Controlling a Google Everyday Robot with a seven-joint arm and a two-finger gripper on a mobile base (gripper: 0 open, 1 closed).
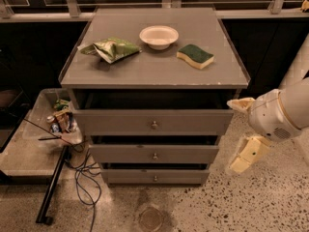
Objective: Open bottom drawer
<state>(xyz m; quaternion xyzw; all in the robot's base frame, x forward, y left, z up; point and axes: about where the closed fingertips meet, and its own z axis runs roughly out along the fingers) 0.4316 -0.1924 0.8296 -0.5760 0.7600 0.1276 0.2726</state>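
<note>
The bottom drawer is the lowest, narrowest grey front of the cabinet, with a small round metal knob at its centre. It sits pushed in, under the mid-sized drawer and the tallest top drawer. My gripper hangs to the right of the cabinet, level with the middle drawer, apart from all drawer fronts. Its two cream fingers are spread wide and hold nothing.
On the cabinet top lie a green chip bag, a white bowl and a green-yellow sponge. A clear bin with cans, a black pole and cables are on the left. Speckled floor lies in front.
</note>
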